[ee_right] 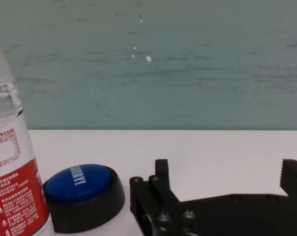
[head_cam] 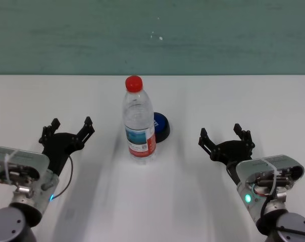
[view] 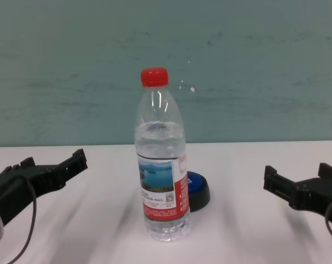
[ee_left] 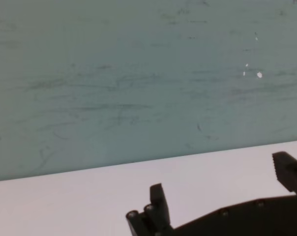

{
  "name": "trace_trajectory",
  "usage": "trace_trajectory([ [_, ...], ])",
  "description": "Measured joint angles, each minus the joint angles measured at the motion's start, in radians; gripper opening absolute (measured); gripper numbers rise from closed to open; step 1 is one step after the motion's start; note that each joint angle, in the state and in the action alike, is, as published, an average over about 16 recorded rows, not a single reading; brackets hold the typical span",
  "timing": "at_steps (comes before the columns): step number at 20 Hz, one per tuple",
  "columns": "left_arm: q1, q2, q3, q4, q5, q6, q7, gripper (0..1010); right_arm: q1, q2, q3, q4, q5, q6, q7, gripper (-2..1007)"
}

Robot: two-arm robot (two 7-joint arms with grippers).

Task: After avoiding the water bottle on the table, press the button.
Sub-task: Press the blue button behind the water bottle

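The water bottle [head_cam: 139,123] stands upright in the middle of the white table [head_cam: 233,101], clear with a red cap and a blue-and-red label; it also shows in the chest view [view: 160,170] and at the edge of the right wrist view [ee_right: 11,167]. Just behind it and to its right sits the blue-topped button [head_cam: 160,126] on a black base, partly hidden by the bottle [view: 198,190] [ee_right: 83,194]. My left gripper [head_cam: 70,126] is open, left of the bottle. My right gripper [head_cam: 225,135] is open, right of the button. Neither touches anything.
A teal wall [head_cam: 152,35] rises behind the table's far edge. Bare tabletop lies between each gripper and the bottle [view: 89,220]. The left wrist view shows only table, wall and the left gripper's own fingers [ee_left: 158,206].
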Motion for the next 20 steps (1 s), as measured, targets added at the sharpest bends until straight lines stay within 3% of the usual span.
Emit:
trace_trajectory([
  [20, 0.001, 0.000, 0.000, -0.001, 0.005, 0.000, 0.003, 1000, 0.000, 0.000, 0.000, 0.000, 0.000, 0.000, 0.000, 1004],
])
